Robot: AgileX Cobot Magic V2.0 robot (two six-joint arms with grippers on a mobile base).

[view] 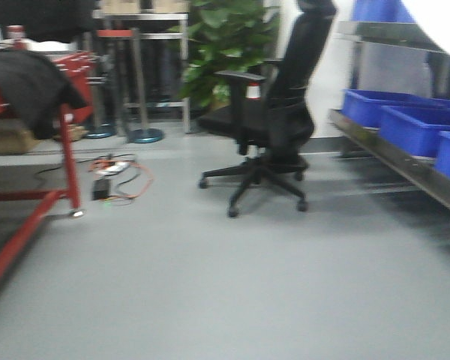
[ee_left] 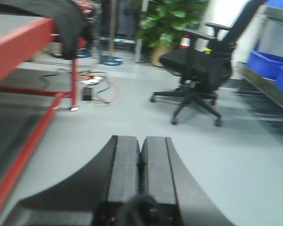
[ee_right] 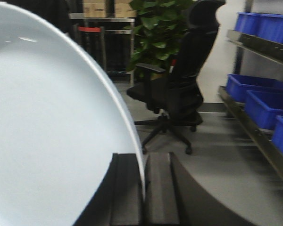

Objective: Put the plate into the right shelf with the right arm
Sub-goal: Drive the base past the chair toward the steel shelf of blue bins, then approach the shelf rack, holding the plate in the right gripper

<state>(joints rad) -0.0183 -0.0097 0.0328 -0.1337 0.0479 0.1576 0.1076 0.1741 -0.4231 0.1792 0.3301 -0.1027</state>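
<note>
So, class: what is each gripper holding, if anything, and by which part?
Right gripper pinches the plate by its rim; left gripper is shut on nothing.

Nothing written could be read in any view. The cardboard boxes (ee_right: 98, 7) on the far rack showed no legible print. A small yellow tag (ee_left: 207, 50) on the black office chair (ee_left: 198, 69) was too blurred to make out, and so were the faces of the blue bins (ee_right: 262, 106)
</note>
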